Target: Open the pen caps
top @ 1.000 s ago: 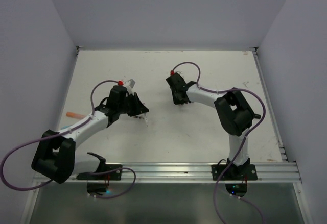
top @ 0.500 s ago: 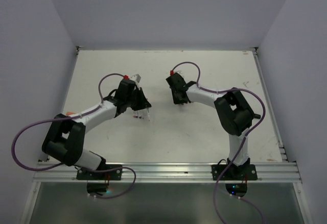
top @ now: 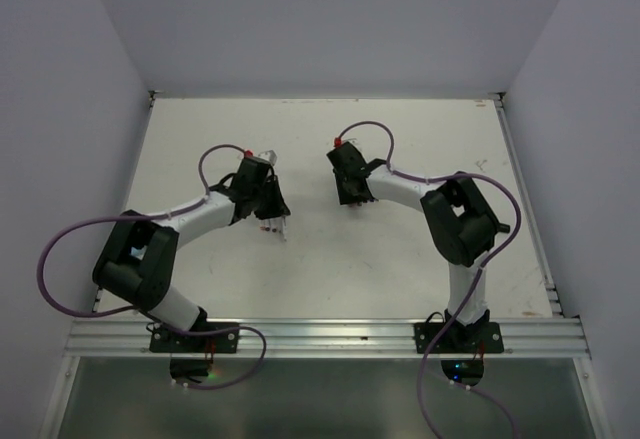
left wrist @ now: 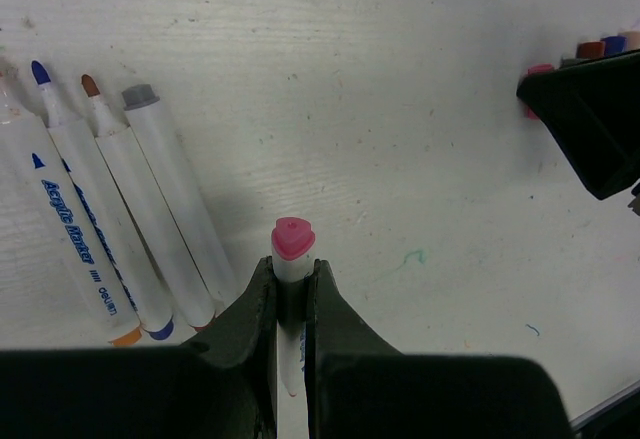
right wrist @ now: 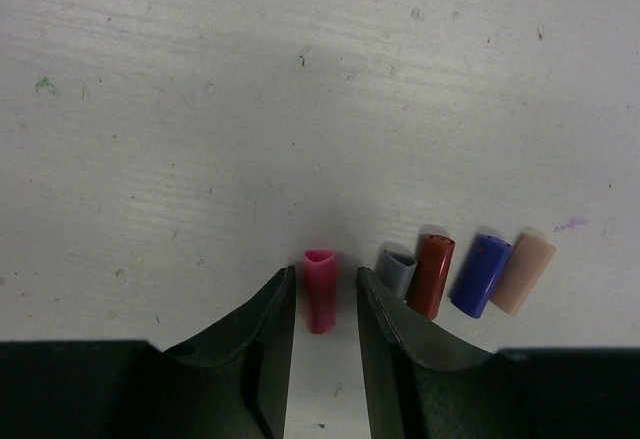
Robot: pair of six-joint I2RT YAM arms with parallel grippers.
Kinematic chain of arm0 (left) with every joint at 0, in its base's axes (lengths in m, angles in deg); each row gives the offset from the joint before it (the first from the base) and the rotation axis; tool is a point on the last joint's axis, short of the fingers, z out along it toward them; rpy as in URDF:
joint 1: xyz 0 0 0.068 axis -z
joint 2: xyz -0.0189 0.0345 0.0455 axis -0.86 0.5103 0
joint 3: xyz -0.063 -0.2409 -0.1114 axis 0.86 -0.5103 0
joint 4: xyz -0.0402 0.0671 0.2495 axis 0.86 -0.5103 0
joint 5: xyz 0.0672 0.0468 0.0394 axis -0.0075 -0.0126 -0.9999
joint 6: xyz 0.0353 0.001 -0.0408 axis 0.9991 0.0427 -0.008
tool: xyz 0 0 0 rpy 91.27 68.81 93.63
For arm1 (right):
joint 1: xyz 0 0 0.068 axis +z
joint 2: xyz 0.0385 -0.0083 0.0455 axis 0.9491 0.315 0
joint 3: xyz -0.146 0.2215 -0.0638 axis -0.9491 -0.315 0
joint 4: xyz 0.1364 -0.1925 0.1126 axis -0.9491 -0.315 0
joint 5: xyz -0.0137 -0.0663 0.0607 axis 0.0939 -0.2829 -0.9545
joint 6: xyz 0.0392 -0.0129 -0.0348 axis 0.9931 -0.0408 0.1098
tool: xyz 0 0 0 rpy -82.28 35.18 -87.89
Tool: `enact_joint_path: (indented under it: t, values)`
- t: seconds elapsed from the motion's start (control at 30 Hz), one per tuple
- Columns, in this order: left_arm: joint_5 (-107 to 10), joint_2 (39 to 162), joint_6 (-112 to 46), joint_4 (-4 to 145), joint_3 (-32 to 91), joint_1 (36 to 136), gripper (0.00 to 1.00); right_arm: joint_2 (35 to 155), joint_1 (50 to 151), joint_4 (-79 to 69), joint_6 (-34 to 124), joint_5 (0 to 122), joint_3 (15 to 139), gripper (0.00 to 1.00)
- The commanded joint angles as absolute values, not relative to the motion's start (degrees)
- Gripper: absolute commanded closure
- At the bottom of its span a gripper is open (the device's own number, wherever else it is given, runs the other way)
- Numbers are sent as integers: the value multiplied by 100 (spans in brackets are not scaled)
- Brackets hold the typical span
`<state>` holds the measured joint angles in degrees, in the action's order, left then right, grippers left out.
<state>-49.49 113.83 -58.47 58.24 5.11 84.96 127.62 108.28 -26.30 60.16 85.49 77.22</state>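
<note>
We are seeing the pink cap (right wrist: 320, 299) lying off its pen, on the surface (right wrist: 200, 109).
The right gripper (right wrist: 323, 277) is standing open astride that cap, with a sliver of gap on each side, while the left gripper (left wrist: 291, 279) is pinching a white pen (left wrist: 290, 251) close to its pink end. We are worrying that a skewed lift could drag the cap into the grey cap (right wrist: 396, 269) just beside it and scatter that row. The pen, gripped so near one end, could also pivot or slip. On the laid-out pens (left wrist: 110, 209) we are reading "Acrylic Marker" and "DELI"; nothing else is legible.
</note>
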Motion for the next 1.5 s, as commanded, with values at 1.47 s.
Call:
enact_joint_path:
  t: [1.47]
  values:
    - [-5572,12209,-5713,5796,1434,8313,69,8315,10671,-3253,6703,7911,5544,59]
